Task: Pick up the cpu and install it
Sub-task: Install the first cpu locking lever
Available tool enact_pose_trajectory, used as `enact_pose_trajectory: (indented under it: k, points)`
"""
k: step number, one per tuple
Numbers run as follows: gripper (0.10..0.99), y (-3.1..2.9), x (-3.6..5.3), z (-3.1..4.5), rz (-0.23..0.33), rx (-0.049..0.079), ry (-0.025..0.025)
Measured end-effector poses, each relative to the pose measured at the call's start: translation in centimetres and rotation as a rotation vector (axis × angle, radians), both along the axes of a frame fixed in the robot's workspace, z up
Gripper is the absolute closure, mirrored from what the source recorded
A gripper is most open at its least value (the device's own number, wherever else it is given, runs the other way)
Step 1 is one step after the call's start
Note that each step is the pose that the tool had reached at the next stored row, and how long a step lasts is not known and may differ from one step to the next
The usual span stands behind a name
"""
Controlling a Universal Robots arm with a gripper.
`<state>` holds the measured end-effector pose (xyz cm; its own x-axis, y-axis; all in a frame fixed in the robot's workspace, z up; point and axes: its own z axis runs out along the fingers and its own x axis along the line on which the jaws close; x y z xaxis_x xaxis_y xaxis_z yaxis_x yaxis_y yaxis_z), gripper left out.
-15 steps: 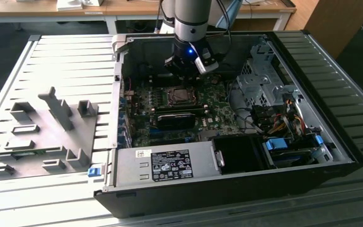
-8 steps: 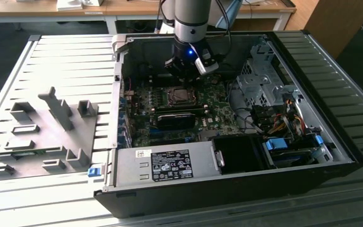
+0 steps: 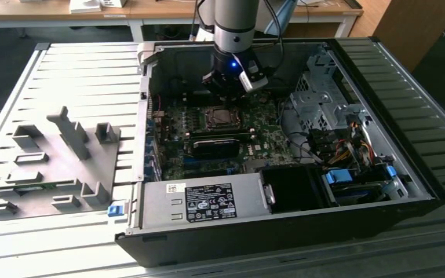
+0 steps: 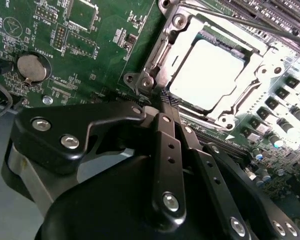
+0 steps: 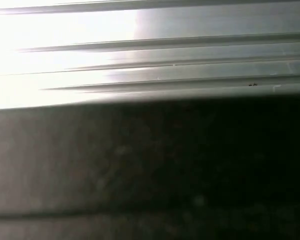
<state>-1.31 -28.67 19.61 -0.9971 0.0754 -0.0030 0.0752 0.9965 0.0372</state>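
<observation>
Matte black fingers (image 4: 162,107) pinched together, empty, beside shiny square cpu (image 4: 210,75) in socket.

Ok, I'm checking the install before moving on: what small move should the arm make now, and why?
Probably a short straight lift: the cpu already lies flat inside the socket frame, and the gripper hangs close beside it, so rising clear avoids nudging the chip.

Exterior view looks down from high over the open case (image 3: 284,145). Second wrist view sits close above the socket (image 4: 210,70), shared with exterior (image 3: 221,117).
</observation>
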Motion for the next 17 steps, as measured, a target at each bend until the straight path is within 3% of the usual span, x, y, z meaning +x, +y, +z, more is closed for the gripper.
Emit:
enact_pose_trajectory:
  k: [10, 17]
  points:
    - [0.98, 0.11, 0.01, 0.98, 0.0, 0.015, 0.0007]
    - [0.98, 0.08, 0.01, 0.86, 0.0, 0.012, 0.0008]
